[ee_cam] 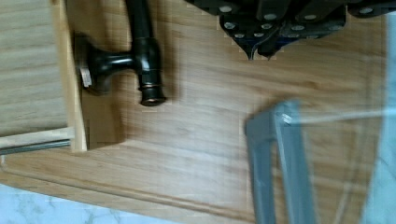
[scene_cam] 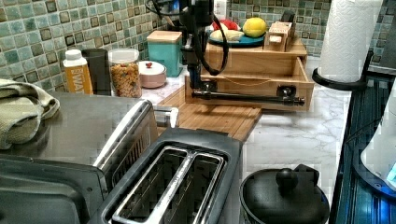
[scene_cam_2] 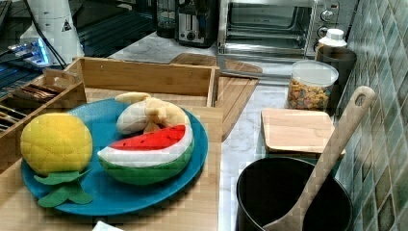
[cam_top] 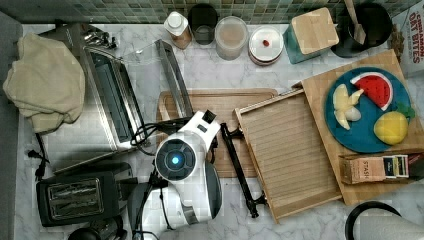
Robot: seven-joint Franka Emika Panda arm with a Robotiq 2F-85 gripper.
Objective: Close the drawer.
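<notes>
Drawer (cam_top: 292, 155) stands pulled well out of its light-wood housing, over the end of the cutting board (cam_top: 220, 105) on the marble counter (cam_top: 310, 220). Its ribbed bottom is bare, so probably light; rigid wood, should slide straight if pushed square.

Best contact — the dark bar handle (cam_top: 241, 167) across the front panel, or the flat front itself. The bar is round and glossy, likely slippery; a push near its middle looks safer than one at an end, which could skew the drawer.

Gripper (scene_cam: 195, 51) hangs close to the handle's end post; whether the jaws are apart or together I cannot tell.

Writing legible:
- "OAT BITES" on the cereal box (cam_top: 412, 35)
- "STASH" on the tea box (cam_top: 375, 168) atop the housing, beside the blue plate (cam_top: 345, 135) of toy fruit
</notes>
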